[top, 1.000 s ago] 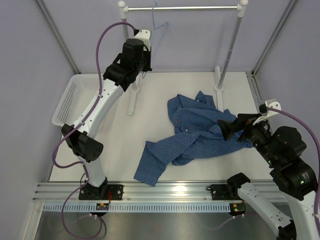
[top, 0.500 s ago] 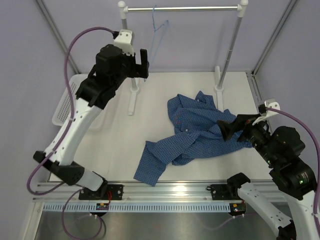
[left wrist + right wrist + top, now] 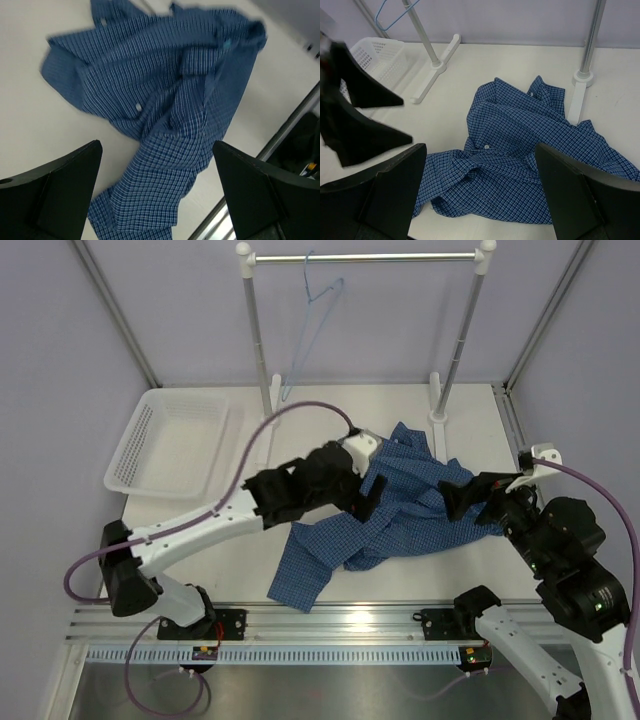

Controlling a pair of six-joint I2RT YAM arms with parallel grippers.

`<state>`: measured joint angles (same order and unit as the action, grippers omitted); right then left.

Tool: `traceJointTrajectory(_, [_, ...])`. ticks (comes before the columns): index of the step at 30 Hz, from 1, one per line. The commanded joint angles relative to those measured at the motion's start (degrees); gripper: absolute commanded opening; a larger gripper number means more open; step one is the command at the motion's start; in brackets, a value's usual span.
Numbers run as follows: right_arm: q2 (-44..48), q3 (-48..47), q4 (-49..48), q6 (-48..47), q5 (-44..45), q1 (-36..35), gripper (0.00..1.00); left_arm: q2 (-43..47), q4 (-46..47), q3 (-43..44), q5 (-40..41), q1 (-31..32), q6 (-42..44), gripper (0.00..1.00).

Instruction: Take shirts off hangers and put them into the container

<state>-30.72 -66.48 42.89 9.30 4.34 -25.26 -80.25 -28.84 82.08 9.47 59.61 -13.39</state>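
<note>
Left end effector (image 3: 372,496) now over shirt (image 3: 410,527)

Crumpled blue checked shirt (image 3: 412,528) on table (image 3: 420,582)

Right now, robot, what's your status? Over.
Left gripper open above shirt. Right gripper open, empty. Shirt heaped on table, not in basket. Nothing blocking.

Shirt (image 3: 395,505) blue, fine white check; hanger (image 3: 312,310) light blue; basket (image 3: 170,440) white, perforated; surface (image 3: 250,530) white.
</note>
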Motion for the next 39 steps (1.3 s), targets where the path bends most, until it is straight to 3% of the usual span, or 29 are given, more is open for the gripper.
traceJointTrajectory(1, [2.06, 1.08, -1.67, 1.42, 3.48, -0.58, 0.99, -3.32, 8.93, -5.87, -1.48, 2.7, -3.57, 0.99])
traceJointTrajectory(5, [3.29, 1.96, -0.97, 2.74, 4.27, -0.58, 0.99, -8.58, 18.98, -12.55, 0.19, 3.75, -4.72, 0.99])
traceJointTrajectory(16, [4.44, 1.79, 1.93, 3.71, 4.19, -0.58, 1.0, -27.48, 30.23, -7.91, 7.13, 3.76, -0.5, 0.99])
traceJointTrajectory(27, [3.83, 2.05, 2.9, 4.41, 3.83, -0.58, 1.0, -41.04, 23.92, -0.25, 5.73, 2.52, -5.41, 0.98])
traceJointTrajectory(29, [3.65, 1.97, 2.98, 4.32, 3.92, -0.5, 1.0, -41.91, 22.78, -0.43, 6.34, 2.0, -7.43, 0.91])
traceJointTrajectory(33, [3.47, 2.14, 2.72, 4.24, 3.92, -0.58, 0.99, -41.14, 19.79, -2.1, 6.7, 0.5, -12.27, 0.18])
traceJointTrajectory(35, [3.56, 2.49, 2.11, 4.24, 3.92, -0.5, 0.99, -39.12, 19.79, -4.56, 8.35, 0.07, -13.15, 0.0])
traceJointTrajectory(39, [3.12, 3.02, 1.14, 4.41, 3.31, -0.58, 0.99, -32.99, 19.79, -9.3, 11.0, -0.9, -13.68, 0.0])
